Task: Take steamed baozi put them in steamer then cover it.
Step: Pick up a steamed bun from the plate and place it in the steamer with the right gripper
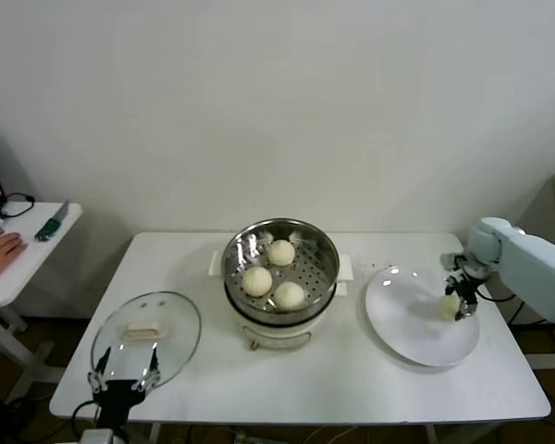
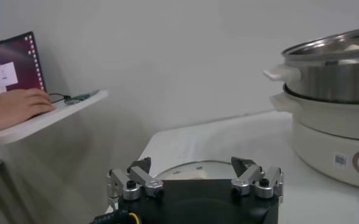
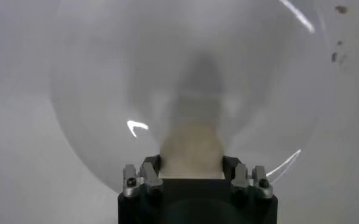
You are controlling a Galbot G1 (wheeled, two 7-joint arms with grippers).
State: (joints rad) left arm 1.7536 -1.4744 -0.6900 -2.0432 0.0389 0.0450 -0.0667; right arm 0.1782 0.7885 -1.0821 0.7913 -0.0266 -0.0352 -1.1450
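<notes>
Stainless steamer [image 1: 280, 268] sits mid-table toward the back edge, three baozi [image 1: 257, 280] inside. Fourth baozi [image 1: 450, 306] is on the white plate [image 1: 412, 324] near the table's right edge, pinched by the right gripper [image 1: 461, 305]; the right wrist view shows the jaws closed on its sides. Glass cover [image 1: 146, 337] lies flat at the front-left corner, left gripper [image 2: 194, 179] parked over its near rim, jaws spread wide. Small label on the pot base [image 2: 340, 160], not readable.
</notes>
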